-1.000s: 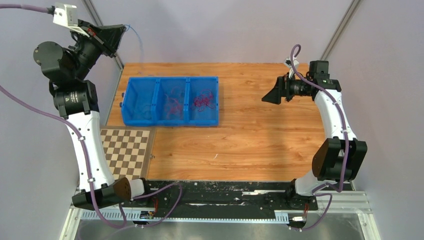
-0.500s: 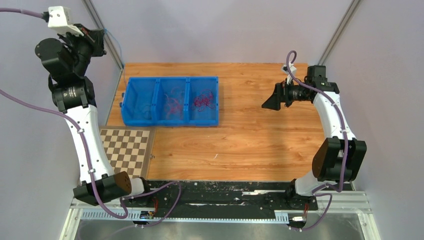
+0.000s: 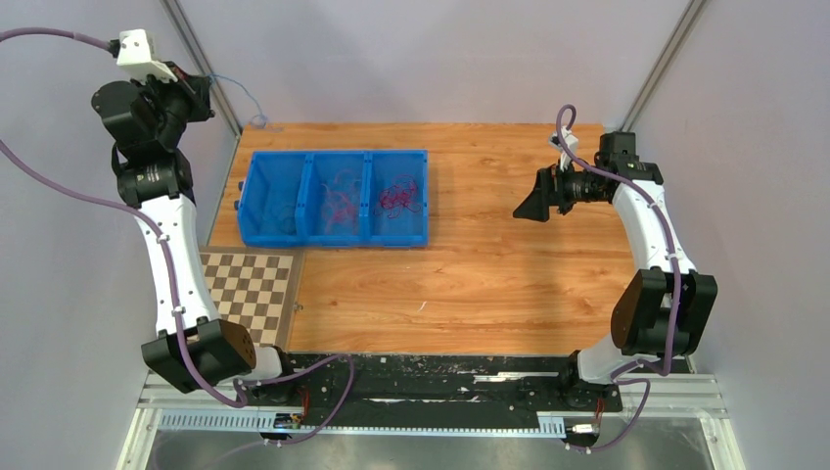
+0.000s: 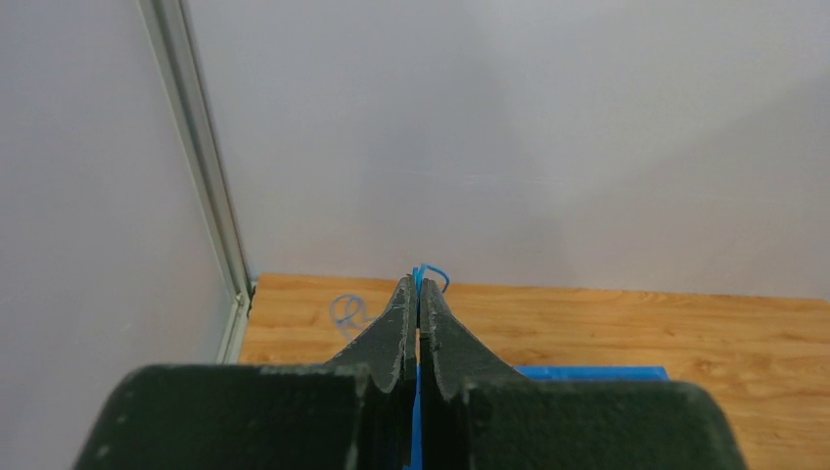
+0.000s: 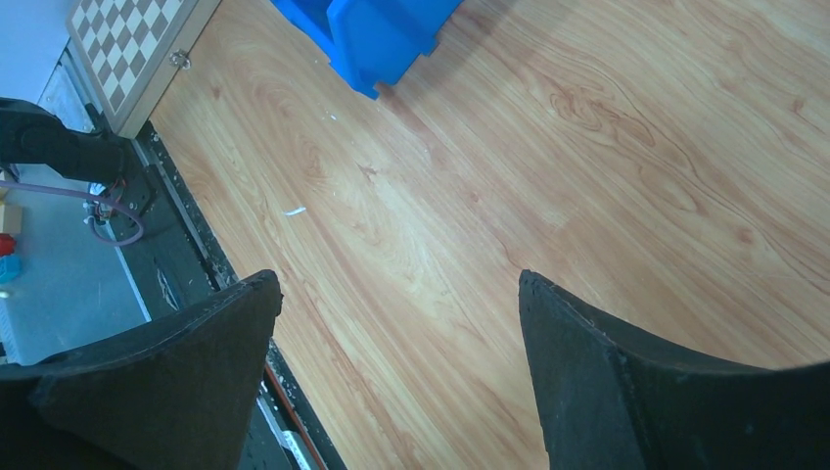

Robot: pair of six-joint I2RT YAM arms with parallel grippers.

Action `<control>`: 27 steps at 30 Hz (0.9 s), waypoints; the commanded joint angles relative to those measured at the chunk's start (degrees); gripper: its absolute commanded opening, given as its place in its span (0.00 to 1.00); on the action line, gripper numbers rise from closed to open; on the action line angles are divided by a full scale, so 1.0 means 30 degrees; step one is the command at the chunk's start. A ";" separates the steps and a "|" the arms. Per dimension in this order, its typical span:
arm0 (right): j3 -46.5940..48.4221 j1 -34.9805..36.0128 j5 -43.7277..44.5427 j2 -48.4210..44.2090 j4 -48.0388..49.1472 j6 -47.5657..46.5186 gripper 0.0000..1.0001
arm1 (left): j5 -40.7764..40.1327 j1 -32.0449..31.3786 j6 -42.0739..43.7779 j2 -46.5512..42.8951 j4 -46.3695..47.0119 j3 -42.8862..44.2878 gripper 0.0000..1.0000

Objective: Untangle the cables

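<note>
The left tool [image 4: 418, 294] pinches the blue cable [image 3: 242, 95] high, its strand dropping to the table's [image 3: 489, 284] far-left corner, well apart from the spread right tool [image 5: 399, 279].

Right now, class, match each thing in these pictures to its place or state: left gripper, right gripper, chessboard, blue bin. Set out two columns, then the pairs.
1. left gripper
2. right gripper
3. chessboard
4. blue bin

A. open, above the bare table
B. holds tangled cables
C. shut on the blue cable
D. lies at the table's near left corner

Pairs: 1-C, 2-A, 3-D, 4-B.
</note>
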 commanded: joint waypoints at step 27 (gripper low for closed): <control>0.0528 0.0023 -0.0311 0.0170 -0.0391 -0.0745 0.90 | 0.0702 0.0114 0.1982 0.0485 0.2038 -0.0641 0.00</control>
